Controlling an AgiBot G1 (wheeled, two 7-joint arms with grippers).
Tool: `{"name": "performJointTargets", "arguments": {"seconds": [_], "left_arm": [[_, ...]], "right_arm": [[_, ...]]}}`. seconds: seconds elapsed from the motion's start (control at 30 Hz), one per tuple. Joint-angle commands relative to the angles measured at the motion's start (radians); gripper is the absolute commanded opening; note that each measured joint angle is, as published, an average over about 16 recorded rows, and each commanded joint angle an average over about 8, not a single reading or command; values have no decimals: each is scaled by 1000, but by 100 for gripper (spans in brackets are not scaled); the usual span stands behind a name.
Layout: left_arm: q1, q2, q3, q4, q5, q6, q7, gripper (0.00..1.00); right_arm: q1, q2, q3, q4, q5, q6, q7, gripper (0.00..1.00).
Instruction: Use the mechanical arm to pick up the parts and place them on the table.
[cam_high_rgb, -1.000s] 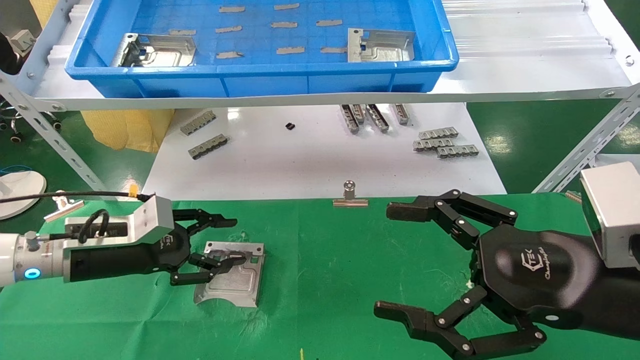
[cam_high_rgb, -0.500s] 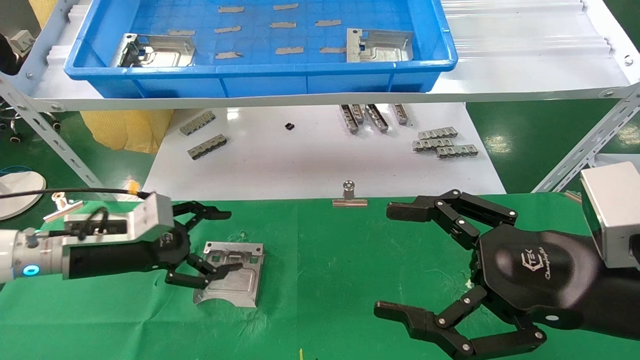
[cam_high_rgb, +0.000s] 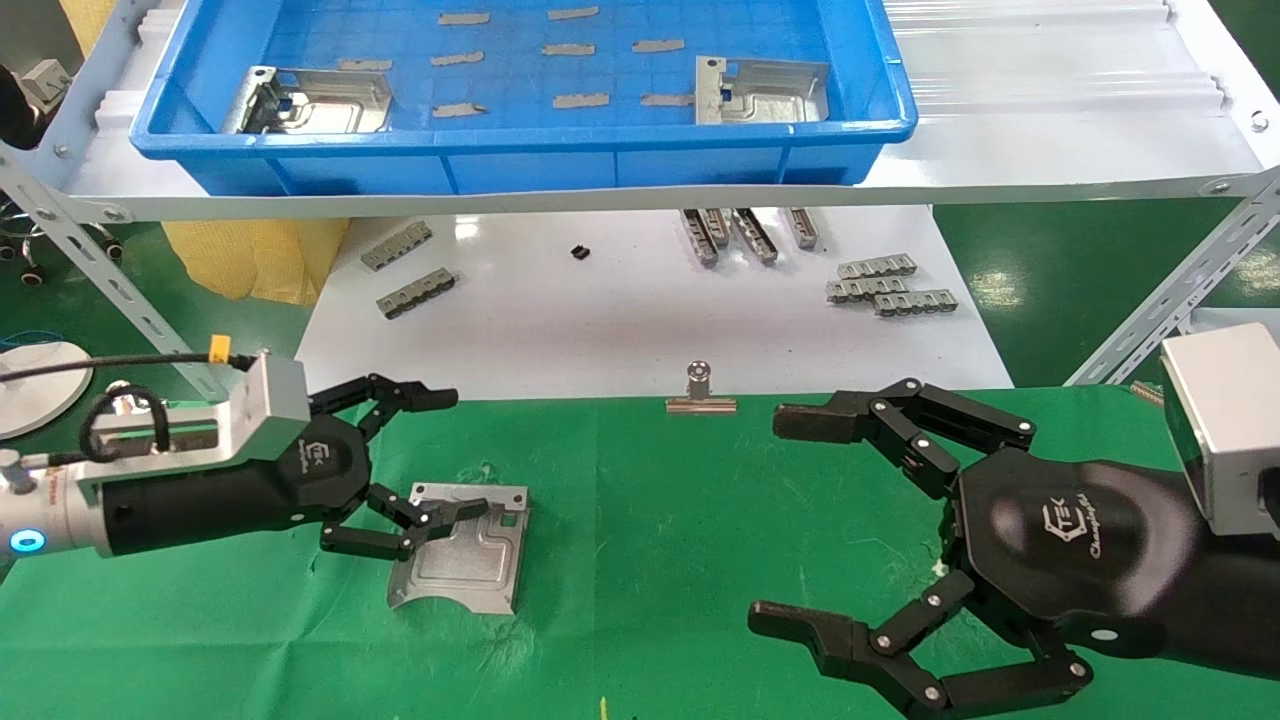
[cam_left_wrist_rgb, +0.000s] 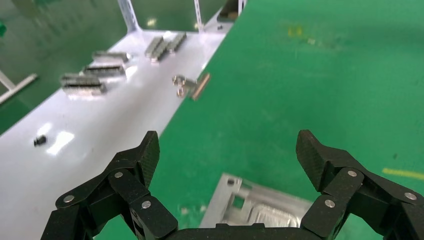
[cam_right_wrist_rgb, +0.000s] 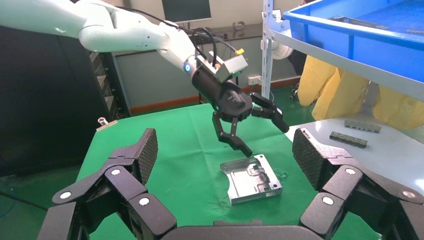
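Head view first: one part (cam_high_rgb: 462, 547) lies flat on the green table (cam_high_rgb: 640, 480), lower left of frame, so that one looks delivered. The left gripper (cam_high_rgb: 430, 455) sits above its left edge with jaws spread, holding nothing. Two more parts (cam_high_rgb: 310, 100) wait in the blue bin (cam_high_rgb: 500, 160) up top. The right gripper (cam_high_rgb: 800, 520), lower right, is also wide open and empty.

Left wrist view: the fingers (cam_left_wrist_rgb: 142, 160) straddle bare cloth, the part (cam_left_wrist_rgb: 260, 212) peeking at bottom centre, plenty of room ahead.

Right wrist view: the part (cam_right_wrist_rgb: 251, 179) sits clear of the cloth's edges, with the left gripper (cam_right_wrist_rgb: 260, 132) lifted off it.
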Motion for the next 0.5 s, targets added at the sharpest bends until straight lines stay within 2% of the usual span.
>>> {"name": "performJointTargets", "arguments": {"seconds": [0.03,0.5], "left_arm": [[19,-14,-14,-45,-14,-2,-30,100],[152,-111,-117,-361,-110,-20,-238,100]], "right_arm": [[0,0,0,0,0,0,0,100],[0,0,0,0,0,0,0,100]]}}
